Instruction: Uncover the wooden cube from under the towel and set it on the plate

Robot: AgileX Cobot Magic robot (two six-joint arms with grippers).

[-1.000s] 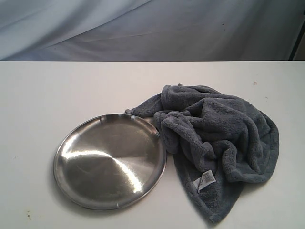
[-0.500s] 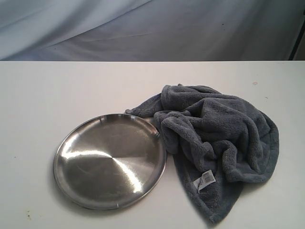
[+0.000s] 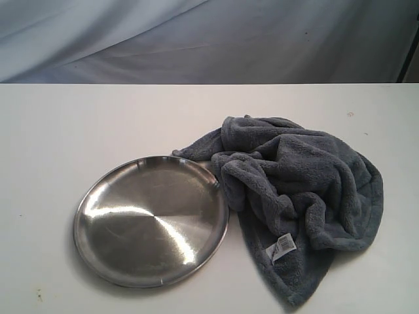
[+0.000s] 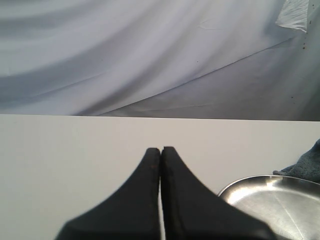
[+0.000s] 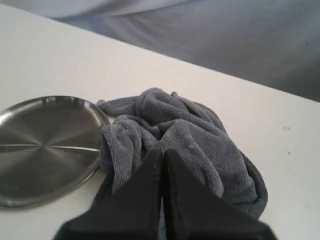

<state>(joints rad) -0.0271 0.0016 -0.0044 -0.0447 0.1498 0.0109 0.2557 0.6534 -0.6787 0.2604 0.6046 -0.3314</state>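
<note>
The dark grey towel (image 3: 298,190) lies bunched in a heap on the white table, its white label (image 3: 281,247) near the front. No wooden cube shows in any view; the towel hides whatever is beneath it. The steel plate (image 3: 152,220) sits empty just left of the towel, its rim touching the cloth. Neither gripper appears in the exterior view. My left gripper (image 4: 161,149) is shut and empty above bare table, with the plate (image 4: 272,200) off to one side. My right gripper (image 5: 162,151) is shut and empty, hovering in front of the towel (image 5: 185,130), with the plate (image 5: 45,145) beside it.
The white table (image 3: 98,124) stretches to a straight far edge, with a draped grey-white backdrop (image 3: 196,39) behind it. A small reddish mark (image 3: 350,114) sits on the table at the far right.
</note>
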